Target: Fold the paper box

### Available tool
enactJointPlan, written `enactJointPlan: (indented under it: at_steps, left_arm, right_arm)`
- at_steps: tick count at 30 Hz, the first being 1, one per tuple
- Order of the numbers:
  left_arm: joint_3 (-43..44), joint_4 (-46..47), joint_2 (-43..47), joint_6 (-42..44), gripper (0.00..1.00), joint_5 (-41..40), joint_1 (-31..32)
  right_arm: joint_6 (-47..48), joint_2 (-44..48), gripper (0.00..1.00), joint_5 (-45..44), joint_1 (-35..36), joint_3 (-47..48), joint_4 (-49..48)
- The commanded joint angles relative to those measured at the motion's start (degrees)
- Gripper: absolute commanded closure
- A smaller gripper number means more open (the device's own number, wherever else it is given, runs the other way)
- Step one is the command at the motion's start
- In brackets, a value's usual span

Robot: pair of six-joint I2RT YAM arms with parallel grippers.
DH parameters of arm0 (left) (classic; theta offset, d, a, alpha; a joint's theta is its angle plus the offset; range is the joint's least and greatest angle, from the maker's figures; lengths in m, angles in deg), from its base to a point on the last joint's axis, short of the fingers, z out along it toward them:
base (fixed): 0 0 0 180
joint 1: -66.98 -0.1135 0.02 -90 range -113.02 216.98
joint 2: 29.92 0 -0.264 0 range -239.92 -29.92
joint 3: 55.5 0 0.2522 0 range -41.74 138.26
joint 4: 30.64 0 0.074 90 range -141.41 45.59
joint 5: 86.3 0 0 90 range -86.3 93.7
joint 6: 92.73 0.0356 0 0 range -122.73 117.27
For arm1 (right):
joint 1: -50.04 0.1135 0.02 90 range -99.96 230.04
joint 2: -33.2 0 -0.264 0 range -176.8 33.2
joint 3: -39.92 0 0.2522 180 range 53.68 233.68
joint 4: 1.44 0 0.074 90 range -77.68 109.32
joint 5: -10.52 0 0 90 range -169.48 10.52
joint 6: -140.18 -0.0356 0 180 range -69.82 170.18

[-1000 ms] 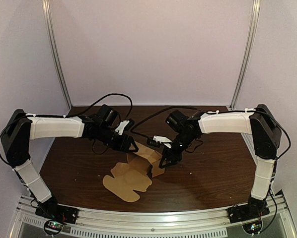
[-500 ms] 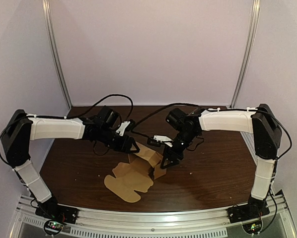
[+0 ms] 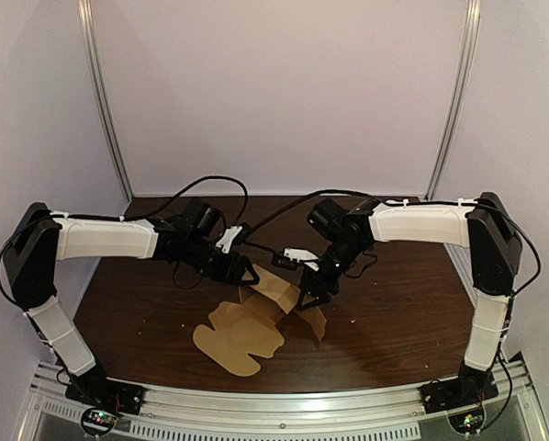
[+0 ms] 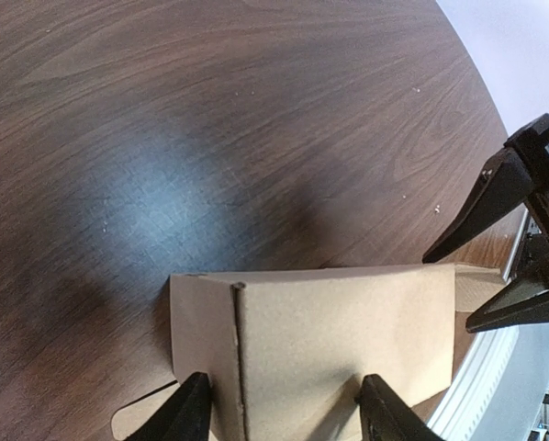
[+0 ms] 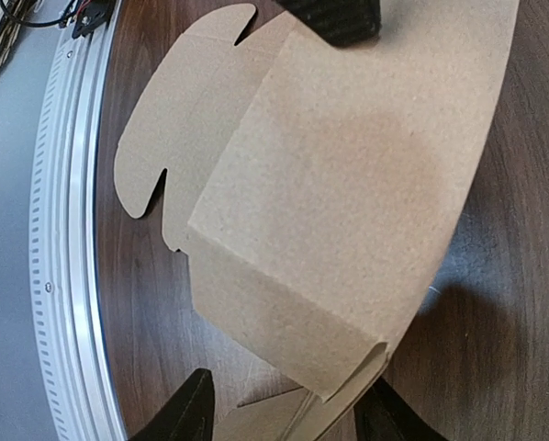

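Note:
The brown paper box (image 3: 242, 329) lies mid-table, its front flaps flat and a raised folded section (image 3: 276, 288) standing between both grippers. My left gripper (image 3: 247, 274) is open, and its fingertips straddle the top edge of an upright creased panel (image 4: 339, 331). My right gripper (image 3: 308, 298) is open too, and the box's folded corner (image 5: 348, 184) sits between its spread fingers (image 5: 187, 413). The flat scalloped flaps (image 5: 183, 119) lie toward the rail. In the left wrist view the right gripper's fingers (image 4: 495, 184) show beyond the panel's far end. A loose flap (image 3: 317, 323) sticks out to the right.
The dark wooden table (image 3: 146, 303) ends at an aluminium rail (image 3: 284, 404) along the near edge, also seen as the rail (image 5: 63, 230) in the right wrist view. Black cables (image 3: 210, 179) loop behind the arms. Metal frame posts (image 3: 105, 101) stand at the back corners.
The raised section of the box has opened up, and a flap has swung out to the right. The right gripper has shifted slightly up and back. The left gripper has barely moved.

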Motion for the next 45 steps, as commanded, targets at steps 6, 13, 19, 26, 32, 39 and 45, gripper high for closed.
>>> enactJointPlan:
  at_steps: [6, 13, 19, 26, 32, 39, 45]
  left_arm:
    - [-0.7, 0.5, -0.9, -0.4, 0.43, 0.0, 0.4]
    - [-0.4, 0.5, -1.2, -0.7, 0.43, 0.1, 0.4]
    - [-0.5, 0.8, -0.8, -2.7, 0.43, 0.2, 0.3]
    - [-0.8, 0.7, -0.2, -3.6, 0.43, -0.3, 0.4]
    - [-1.2, 1.2, -0.3, -4.2, 0.43, -0.4, 0.4]
    - [-1.3, 1.5, -0.4, -4.5, 0.43, -0.4, 0.4]
    - [-1.6, 2.3, -0.5, -4.8, 0.43, 0.0, 0.4]
  right_arm:
    - [5.7, 6.8, 0.45, 4.4, -5.3, 0.6, 6.8]
    - [6.2, 6.0, 0.46, 2.0, -11.0, -2.3, 4.8]
    - [8.5, 1.7, 0.47, -1.6, -9.7, -6.0, 2.0]
    - [11.2, 1.2, 0.42, 1.8, -5.7, -4.6, 4.4]
    - [10.3, 1.4, 0.41, 3.1, -3.0, -6.5, 2.0]
    - [7.7, 1.4, 0.39, 3.7, 0.8, -7.3, -1.1]
    - [0.9, 1.2, 0.42, 1.5, 2.9, -7.5, -7.3]
